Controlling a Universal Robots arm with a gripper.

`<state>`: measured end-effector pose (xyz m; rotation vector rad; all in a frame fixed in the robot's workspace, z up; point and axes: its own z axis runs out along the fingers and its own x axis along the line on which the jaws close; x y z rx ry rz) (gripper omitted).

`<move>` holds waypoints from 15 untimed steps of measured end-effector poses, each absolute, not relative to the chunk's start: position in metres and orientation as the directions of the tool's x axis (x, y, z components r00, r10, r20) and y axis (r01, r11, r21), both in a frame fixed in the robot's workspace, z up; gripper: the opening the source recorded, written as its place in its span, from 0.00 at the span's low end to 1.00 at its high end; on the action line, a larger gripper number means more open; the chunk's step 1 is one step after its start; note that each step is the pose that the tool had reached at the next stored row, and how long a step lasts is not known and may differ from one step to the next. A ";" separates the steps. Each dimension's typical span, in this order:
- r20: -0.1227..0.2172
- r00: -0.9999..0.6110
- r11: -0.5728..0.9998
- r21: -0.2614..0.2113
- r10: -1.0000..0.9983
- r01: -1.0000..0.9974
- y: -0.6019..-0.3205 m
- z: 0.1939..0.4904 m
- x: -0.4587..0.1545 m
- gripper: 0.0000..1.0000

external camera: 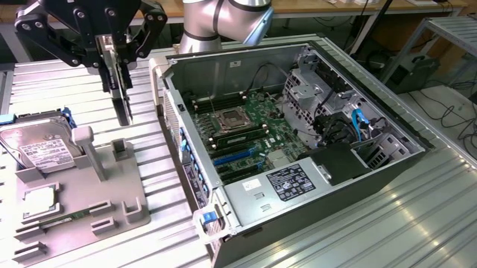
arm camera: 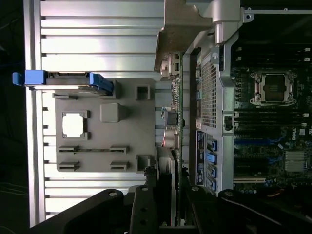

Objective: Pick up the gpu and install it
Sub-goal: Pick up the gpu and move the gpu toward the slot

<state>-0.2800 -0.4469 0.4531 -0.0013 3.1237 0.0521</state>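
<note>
The gpu [external camera: 120,95] hangs edge-on as a thin dark strip above the grey fixture, to the exterior view's left of the open computer case [external camera: 372,184]. My gripper [external camera: 113,56] is shut on its upper end and holds it clear of the fixture. In the wrist view the gpu [arm camera: 177,97] runs as a narrow green-edged strip out from between my gripper [arm camera: 173,190] fingers, beside the case's perforated rear wall [arm camera: 209,92]. The motherboard [external camera: 246,125], with its blue expansion slots [external camera: 234,159], lies inside the case.
The grey fixture [external camera: 111,195] carries a silver hard drive [external camera: 37,145] with blue rails, a square processor chip [external camera: 39,201] and a memory stick [external camera: 63,220]. Ribbed aluminium table [external camera: 372,234] surrounds everything. The arm's base [external camera: 216,22] stands behind the case.
</note>
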 end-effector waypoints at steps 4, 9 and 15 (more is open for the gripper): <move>-0.017 -1.000 0.999 0.033 -0.001 -0.001 -0.447 0.453 -0.278 0.27; -0.017 -1.000 0.999 0.033 -0.001 -0.001 -0.447 0.453 -0.275 0.27; -0.018 -1.000 0.999 0.033 -0.001 -0.001 -0.447 0.453 -0.271 0.27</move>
